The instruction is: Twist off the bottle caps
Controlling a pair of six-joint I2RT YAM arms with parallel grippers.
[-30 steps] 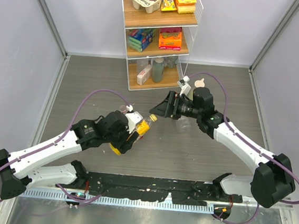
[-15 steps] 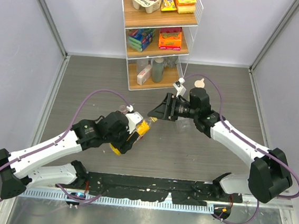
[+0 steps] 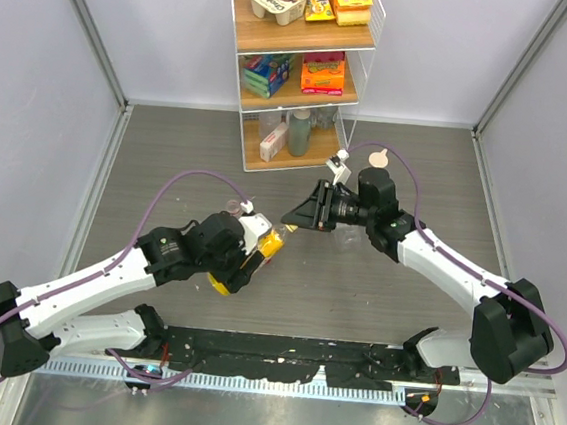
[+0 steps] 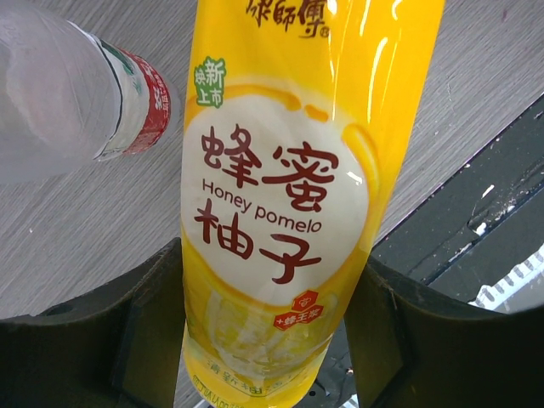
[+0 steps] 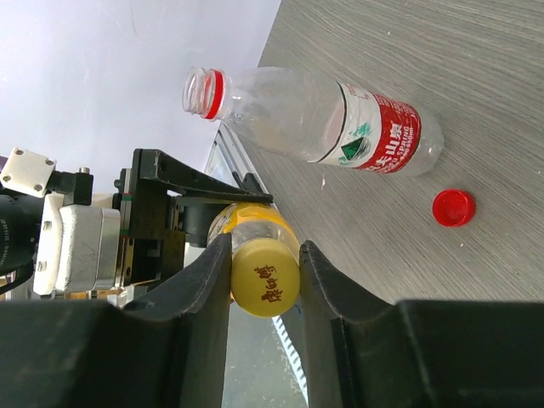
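Right wrist camera gives me the clearest look at the job: my right gripper (image 5: 265, 248) is closed tight on the yellow cap (image 5: 264, 288), one finger pressed against each side. The cap sits on the neck of the juice bottle (image 5: 255, 223) and has brown characters printed on its flat top. Only the shoulder of that bottle shows here; the rest is hidden behind the cap and the black frame of my left gripper (image 4: 274, 280). The left wrist camera fills in the body: a bright yellow wrap with a white oval, red-brown characters and the words Honey pomelo. It is clamped between my left fingers (image 4: 144, 331), which are closed partway around its lower half, and its top and base run off the picture. On the grey table (image 5: 476, 68) the clear bottle (image 5: 323, 119) with a red label lies on its side, mouth open. The red cap (image 5: 453, 207) lies flat near its base, not touching it. My left wrist sees only part of that bottle and no red cap. From above, both arms meet mid-table in front of the rack (image 3: 297, 73), with the juice bottle held tilted between them. There the yellow cap is all but lost between the jaws, and my left arm covers most of the clear bottle.
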